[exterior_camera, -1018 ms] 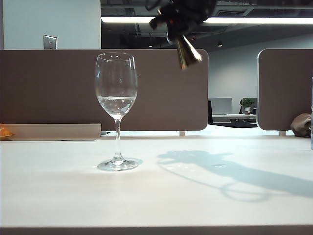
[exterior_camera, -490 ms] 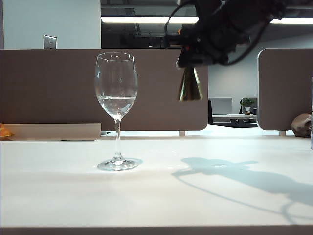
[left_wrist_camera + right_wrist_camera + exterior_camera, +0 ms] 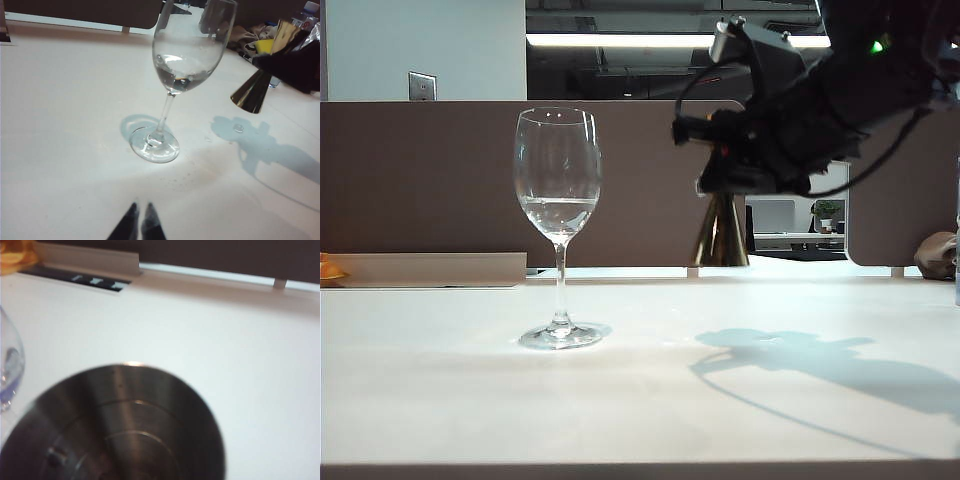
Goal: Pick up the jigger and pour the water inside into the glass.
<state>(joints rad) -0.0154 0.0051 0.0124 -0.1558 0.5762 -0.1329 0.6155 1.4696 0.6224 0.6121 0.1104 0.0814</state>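
Jigger (image 3: 721, 232) hangs upright above the tabletop (image 3: 640, 380), clamped in my right gripper (image 3: 740, 180), near the glass (image 3: 558, 225) holding water (image 3: 558, 213); left gripper (image 3: 138, 225) sits pinched together near the front edge.

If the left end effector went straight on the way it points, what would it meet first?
Probably the glass: in the left wrist view the shut left end effector points roughly at its foot, bare table between. Depth is uncertain.

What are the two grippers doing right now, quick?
Left gripper: shut, holding nothing, low over the table near the glass.
Right gripper: shut on the jigger, upright beside the glass.
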